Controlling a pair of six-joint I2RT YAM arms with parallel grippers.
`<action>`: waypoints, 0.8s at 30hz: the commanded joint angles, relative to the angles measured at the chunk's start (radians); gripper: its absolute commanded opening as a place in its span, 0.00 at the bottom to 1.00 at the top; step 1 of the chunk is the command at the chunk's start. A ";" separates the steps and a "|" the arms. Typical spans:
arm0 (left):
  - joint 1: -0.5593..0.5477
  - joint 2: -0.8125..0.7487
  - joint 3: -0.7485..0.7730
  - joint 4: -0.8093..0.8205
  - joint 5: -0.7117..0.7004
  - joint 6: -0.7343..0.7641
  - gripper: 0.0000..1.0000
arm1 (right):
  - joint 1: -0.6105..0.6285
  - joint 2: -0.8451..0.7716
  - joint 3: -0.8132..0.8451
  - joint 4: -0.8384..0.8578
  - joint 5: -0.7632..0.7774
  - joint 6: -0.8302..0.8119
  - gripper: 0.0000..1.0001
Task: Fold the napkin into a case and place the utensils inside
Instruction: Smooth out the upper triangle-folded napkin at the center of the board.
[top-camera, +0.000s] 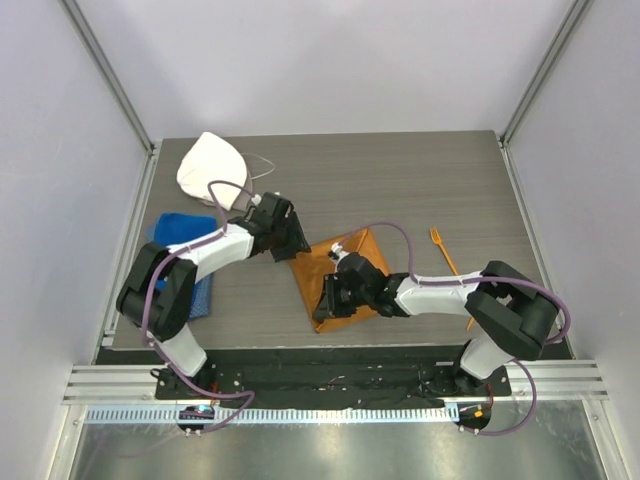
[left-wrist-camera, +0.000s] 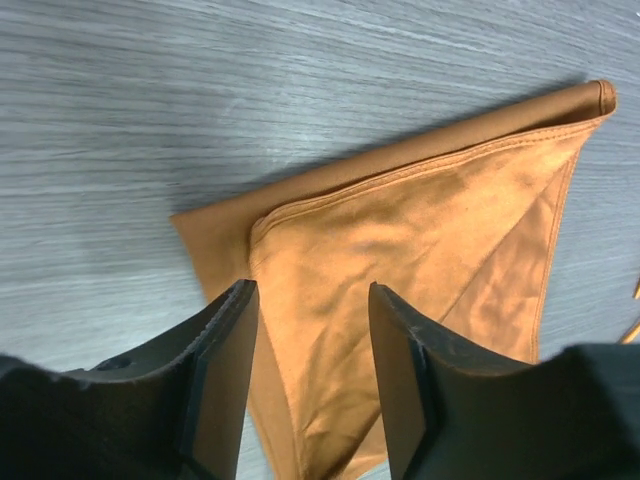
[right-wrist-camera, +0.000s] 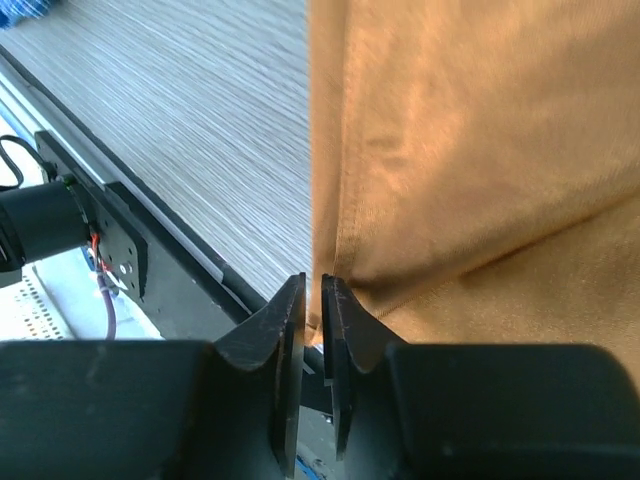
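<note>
The rust-orange napkin (top-camera: 357, 250) lies folded into a rough diamond near the table's front middle. Its layered edges show in the left wrist view (left-wrist-camera: 420, 220). My left gripper (top-camera: 298, 250) hovers over the napkin's left corner, open, with nothing between its fingers (left-wrist-camera: 312, 290). My right gripper (top-camera: 330, 300) is at the napkin's near edge, slightly open just above the fold (right-wrist-camera: 314, 280). The orange fork (top-camera: 441, 248) lies to the right of the napkin. A short orange piece (top-camera: 470, 323) peeks out beside the right arm's elbow; the spoon's bowl is hidden.
A white rounded cloth cap (top-camera: 212, 170) sits at the back left. A blue towel (top-camera: 180, 232) lies at the left edge, partly under the left arm. The table's front edge and black rail (right-wrist-camera: 150, 235) run just in front of my right gripper.
</note>
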 joint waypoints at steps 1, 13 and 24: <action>0.007 -0.040 0.069 -0.095 -0.070 0.040 0.53 | 0.007 -0.046 0.093 -0.090 0.077 -0.081 0.22; 0.007 0.060 0.114 -0.097 -0.116 0.090 0.40 | 0.005 -0.049 0.087 -0.084 0.079 -0.072 0.22; 0.009 0.094 0.109 -0.055 -0.084 0.090 0.33 | 0.007 -0.025 0.042 -0.033 0.069 -0.051 0.22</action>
